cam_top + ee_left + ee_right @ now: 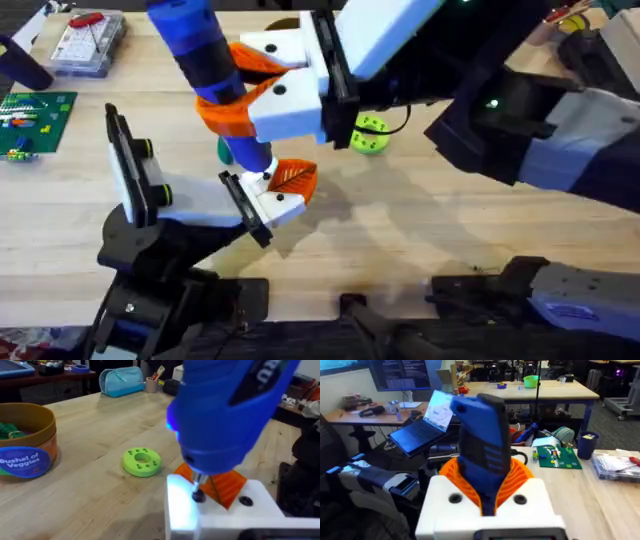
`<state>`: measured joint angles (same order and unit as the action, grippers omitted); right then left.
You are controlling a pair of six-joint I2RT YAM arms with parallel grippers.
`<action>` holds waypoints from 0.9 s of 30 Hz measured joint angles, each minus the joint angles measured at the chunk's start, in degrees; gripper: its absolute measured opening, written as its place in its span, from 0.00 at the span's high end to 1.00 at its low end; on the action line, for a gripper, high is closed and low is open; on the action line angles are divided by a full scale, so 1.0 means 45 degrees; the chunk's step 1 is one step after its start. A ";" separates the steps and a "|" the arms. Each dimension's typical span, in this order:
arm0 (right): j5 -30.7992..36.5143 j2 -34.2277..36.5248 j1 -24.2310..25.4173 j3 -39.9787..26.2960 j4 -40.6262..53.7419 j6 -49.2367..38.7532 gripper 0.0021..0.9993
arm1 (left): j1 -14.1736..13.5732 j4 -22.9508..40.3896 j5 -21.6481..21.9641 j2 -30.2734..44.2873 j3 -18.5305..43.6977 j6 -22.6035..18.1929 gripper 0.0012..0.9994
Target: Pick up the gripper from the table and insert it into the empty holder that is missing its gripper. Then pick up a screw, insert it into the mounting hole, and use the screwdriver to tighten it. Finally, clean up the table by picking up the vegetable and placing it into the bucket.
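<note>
The screwdriver (205, 55) stood tilted over the middle of the worktop (420, 240), its blue body leaning toward the far left and its thin bit pointing down. In the left wrist view the bit tip (198, 495) met a dark screw head on a white finger body, just beside an orange ribbed pad (225, 485). The right gripper (262, 90) was clamped on the screwdriver: the right wrist view showed the blue barrel (482, 455) seated between its two orange pads, one on each side, jaws closed against it.

The left gripper (275, 190) lay low, just below the screwdriver's collar in the overhead view, with a white finger and an orange pad (293, 178) visible. Whether its jaws were apart or together could not be told.

The bucket (27, 442) stood on the worktop well to one side of the screwdriver, with a blue label band on its wall and something green inside. A lime-green ring-shaped disc (141, 461) lay flat between bucket and screwdriver. A clear parts box (88, 43) and a green circuit board (35, 120) sat at the far left.
</note>
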<state>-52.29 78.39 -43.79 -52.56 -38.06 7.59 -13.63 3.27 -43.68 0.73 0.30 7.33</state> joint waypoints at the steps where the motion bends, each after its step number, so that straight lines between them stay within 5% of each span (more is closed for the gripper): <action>1: 0.0001 -0.0004 0.0000 0.0000 0.0002 -0.0005 0.92 | 0.0000 0.0000 0.0000 0.0000 0.0000 0.0000 0.98; 27: 0.0131 -0.0014 0.0000 0.0000 0.0874 -0.0038 0.92 | 0.0000 0.0024 -0.0019 0.0005 0.0000 0.0010 0.98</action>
<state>-51.71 78.33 -43.79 -52.56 -34.13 7.42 -13.63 3.38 -43.77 0.75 0.30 7.38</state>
